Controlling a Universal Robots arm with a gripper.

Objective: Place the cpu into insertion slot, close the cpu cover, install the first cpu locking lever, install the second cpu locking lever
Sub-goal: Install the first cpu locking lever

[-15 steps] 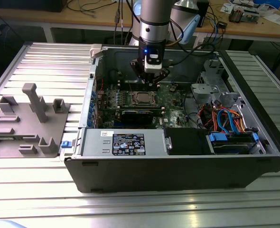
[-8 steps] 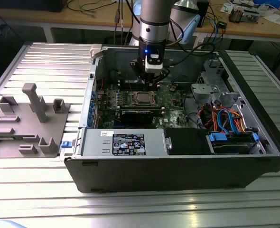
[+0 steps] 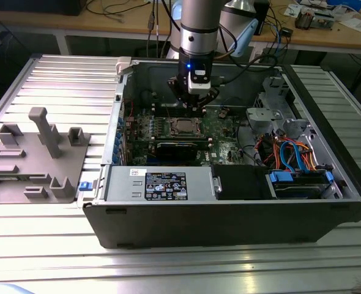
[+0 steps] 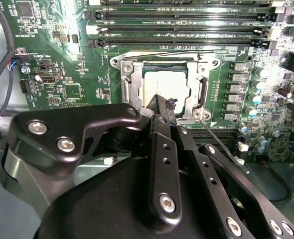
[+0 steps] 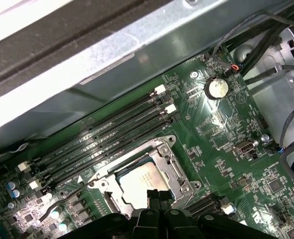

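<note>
As I stand at the ribbed metal table [image 3: 46, 257], the computer case [image 3: 229, 223] meets me first with its near black wall, its top open all along the rim. Just behind that wall lie the power supply [image 3: 159, 184] and, toward the exterior view's right, a tangle of blue and orange cables [image 3: 294, 153]. Past the long black card [image 3: 177, 147], the cpu [image 3: 183, 127] sits flat in the insertion slot [image 4: 207, 62], well apart from every case wall. The cpu cover [image 4: 133, 84] lies down over it, its frame edging the silver top on the sides I can see. A thin wire lever [image 4: 221, 144] runs out from the slot's corner across the board. Over the chip's edge hangs the gripper [image 3: 193, 105], fingers clenched together on nothing; whether the tips touch the chip I cannot tell. The case's far wall stands behind the arm [image 3: 199, 30], with room between.
</note>
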